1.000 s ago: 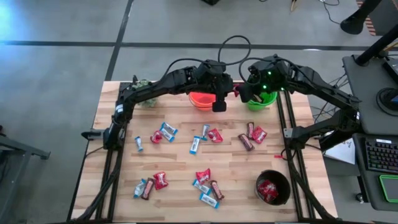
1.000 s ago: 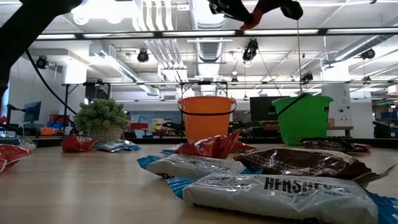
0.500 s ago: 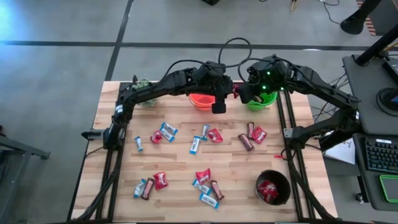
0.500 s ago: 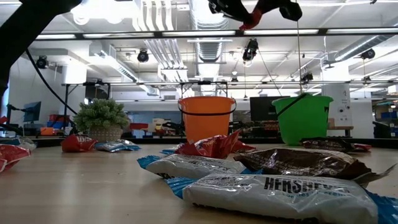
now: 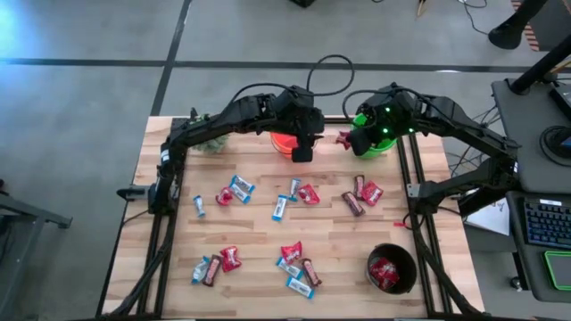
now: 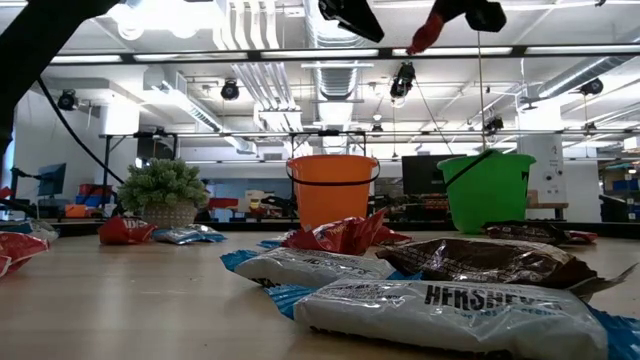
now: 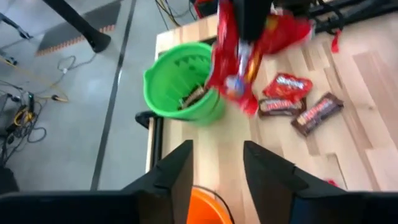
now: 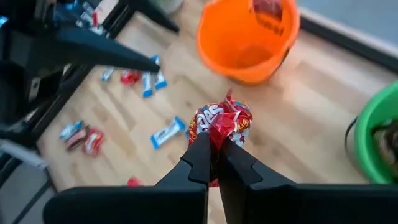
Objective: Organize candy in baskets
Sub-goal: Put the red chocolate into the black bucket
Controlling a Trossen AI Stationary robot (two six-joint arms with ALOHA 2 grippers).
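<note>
Overhead view first: I see a wooden table point(image 5: 250, 241) with both my arms reaching to its far edge. My left gripper point(image 5: 302, 153) hangs over the orange basket point(image 5: 284, 143), and my right gripper point(image 5: 350, 141) sits just beside the bright green basket point(image 5: 378, 145), pinching a red crinkly packet point(image 5: 342, 138) that pokes out toward the gap between the two baskets. A black basket point(image 5: 392, 268) stands at the near right corner with red packets inside. Loose candy point(image 5: 294, 192) is scattered over the middle and near part of the table: red packets, dark brown bars, blue-and-white bars. A small potted plant point(image 5: 207, 120) stands at the far left.

Table-level view: a blue-and-white bar lies closest to the lens, a brown bar behind it, and the orange and green baskets stand upright at the back with the plant off to one side. High above them hangs the red packet.

Left wrist view: my left fingers point(image 7: 177, 171) are spread apart with nothing between them. Beyond them I see the shiny, creased red packet, held by the other arm, and the green basket with brown bars inside.

Right wrist view: my right fingers point(image 8: 199, 158) are pressed together on the packet's lower edge. Its crumpled red foil carries white lettering. The orange basket sits beyond it, with one red packet inside.
</note>
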